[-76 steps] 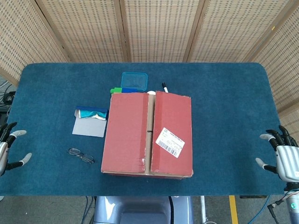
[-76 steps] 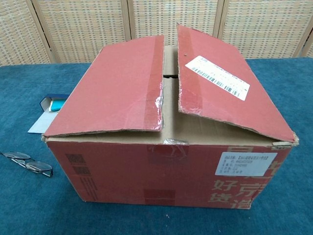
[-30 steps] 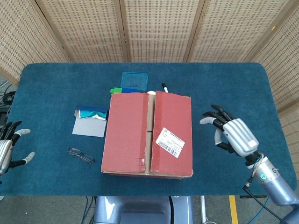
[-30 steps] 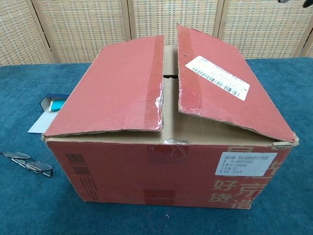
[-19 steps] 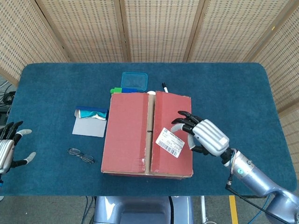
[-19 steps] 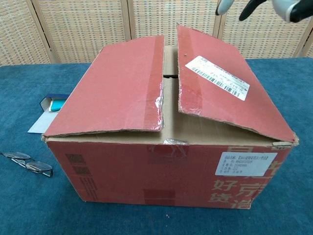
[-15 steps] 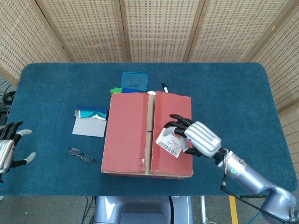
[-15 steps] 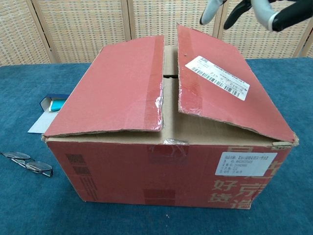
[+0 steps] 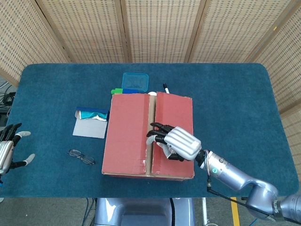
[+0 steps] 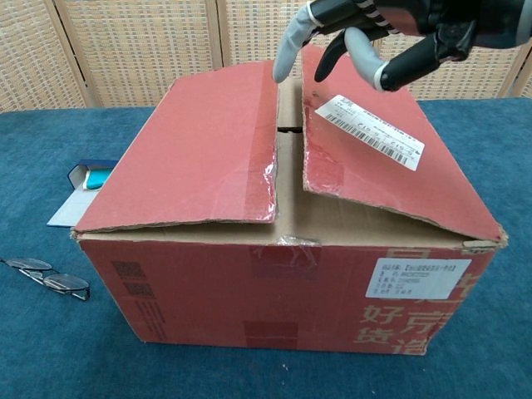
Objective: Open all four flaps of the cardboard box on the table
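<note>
The cardboard box [image 9: 148,135] sits close to the near edge of the tabletop [image 9: 225,94], about midway along it, its two red top flaps still lying nearly flat. The seam [image 9: 150,134] between them — a narrow gap showing bare cardboard — runs from the near edge toward the far edge, so each flap hinges on a long side of the box, left and right.

The right hand [image 9: 176,142] hangs over the right flap [image 9: 176,113], its fingers partly curled and holding nothing, fingertips [image 9: 153,133] pointing left across the flap and reaching just to the seam. In the chest view the hand [image 10: 366,29] is above the flaps toward the far part of the seam; I cannot tell whether any fingertip touches cardboard. The free edge of the right flap lies directly under those fingertips, so I judge this hand the one placed to hook that edge and swing the flap out to the right.

The left hand [image 9: 7,153] is well apart, at the left near corner of the tabletop — fingers apart, empty.

Left of the box lie glasses [image 9: 81,157], then a grey card [image 9: 90,128]; beyond the box's far side is a blue container [image 9: 135,81].
</note>
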Robot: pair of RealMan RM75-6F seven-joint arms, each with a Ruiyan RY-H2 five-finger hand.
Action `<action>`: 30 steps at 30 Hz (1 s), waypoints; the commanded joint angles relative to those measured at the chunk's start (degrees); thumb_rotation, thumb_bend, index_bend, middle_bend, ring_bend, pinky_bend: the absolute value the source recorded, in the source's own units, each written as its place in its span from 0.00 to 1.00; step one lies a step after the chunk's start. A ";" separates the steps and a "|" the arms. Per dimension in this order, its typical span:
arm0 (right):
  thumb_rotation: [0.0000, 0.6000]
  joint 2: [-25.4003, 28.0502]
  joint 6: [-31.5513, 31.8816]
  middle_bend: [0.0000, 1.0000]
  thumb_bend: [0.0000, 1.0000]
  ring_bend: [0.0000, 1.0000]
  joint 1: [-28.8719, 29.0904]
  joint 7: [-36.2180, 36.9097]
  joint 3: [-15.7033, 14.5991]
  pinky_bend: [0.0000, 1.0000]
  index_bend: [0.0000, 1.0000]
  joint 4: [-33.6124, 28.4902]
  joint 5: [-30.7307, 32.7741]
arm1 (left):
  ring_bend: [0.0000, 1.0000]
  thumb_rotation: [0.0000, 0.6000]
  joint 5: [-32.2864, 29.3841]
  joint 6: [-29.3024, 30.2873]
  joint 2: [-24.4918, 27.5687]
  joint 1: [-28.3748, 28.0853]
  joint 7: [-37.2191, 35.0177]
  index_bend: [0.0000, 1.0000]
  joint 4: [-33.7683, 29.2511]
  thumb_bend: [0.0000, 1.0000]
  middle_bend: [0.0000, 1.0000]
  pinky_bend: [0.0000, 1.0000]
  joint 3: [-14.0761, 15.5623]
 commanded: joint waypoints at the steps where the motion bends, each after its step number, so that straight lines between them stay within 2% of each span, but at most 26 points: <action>1: 1.00 -1.12 -0.38 0.23 0.96 0.06 0.86 -2.70 0.13 0.20 0.29 1.01 0.99 | 0.02 0.88 -0.18 -0.22 -0.09 -0.08 -0.29 0.25 0.32 0.26 0.08 0.08 -0.01; 15: 1.00 -3.06 -0.38 0.23 0.96 0.06 2.65 -8.75 -0.65 0.20 0.29 0.99 3.92 | 0.02 0.88 -0.72 -0.55 -0.25 -0.33 -0.83 0.25 0.81 0.26 0.08 0.08 -0.11; 30: 1.00 -5.61 2.52 0.23 0.96 0.06 3.44 -16.28 -1.93 0.16 0.29 4.19 3.47 | 0.02 0.88 -0.94 0.08 0.15 0.09 -1.08 0.25 0.73 0.26 0.08 0.08 0.05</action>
